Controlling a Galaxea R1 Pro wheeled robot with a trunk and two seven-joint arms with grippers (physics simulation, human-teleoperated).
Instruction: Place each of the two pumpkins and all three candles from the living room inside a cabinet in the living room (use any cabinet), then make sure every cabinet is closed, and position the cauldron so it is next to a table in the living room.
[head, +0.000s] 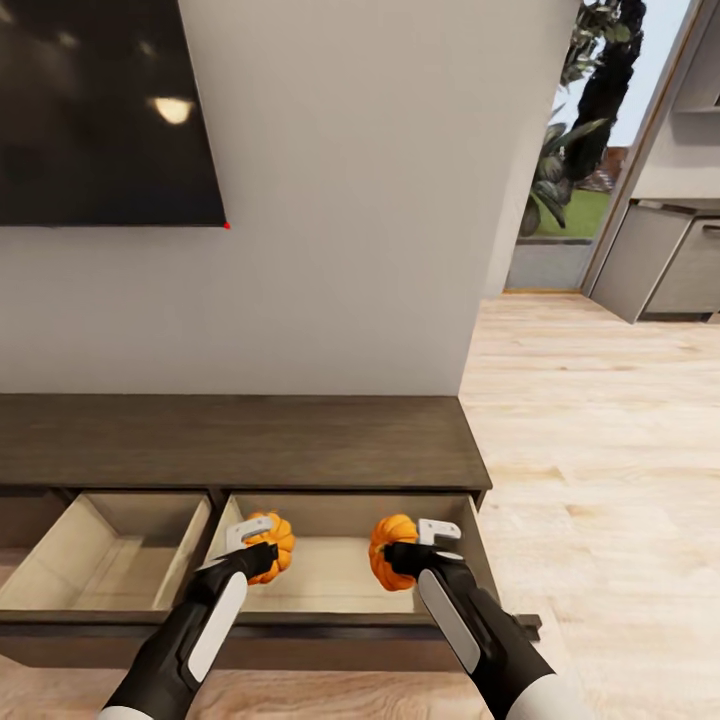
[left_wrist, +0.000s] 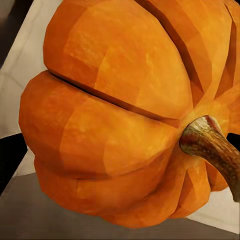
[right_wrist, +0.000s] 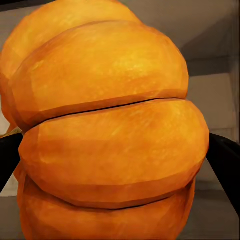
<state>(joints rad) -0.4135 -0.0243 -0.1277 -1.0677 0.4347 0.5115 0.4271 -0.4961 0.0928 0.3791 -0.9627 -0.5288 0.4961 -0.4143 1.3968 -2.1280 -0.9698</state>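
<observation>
Nearest the head camera, both forearms reach forward and down over the pulled-out front of the cabinet (head: 240, 450). The left pincer (head: 252, 545) is clenched on one pumpkin (head: 272, 545); its wrist camera has the ribbed orange body hard against the lens, the brown stem (left_wrist: 212, 150) pointing sideways, so the fruit is held tilted rather than upright. The right pincer (head: 428, 545) grasps the second pumpkin (head: 390, 565), whose ribs run crosswise between dark finger edges at either side of the wrist picture.

Both pumpkins hang inside the outline of the wider open drawer (head: 340, 575), over its pale beige floor, each just inboard of its own pincer and well apart from the other. Whether either touches the drawer floor cannot be told. The hold appears deliberate: each is carried over the compartment so that release would drop it inside, clear of the drawer walls.

A second drawer (head: 100, 555) stands open beyond the left pincer. Judgement: release into the drawer is the step in hand; both drawers remain to be shut.
</observation>
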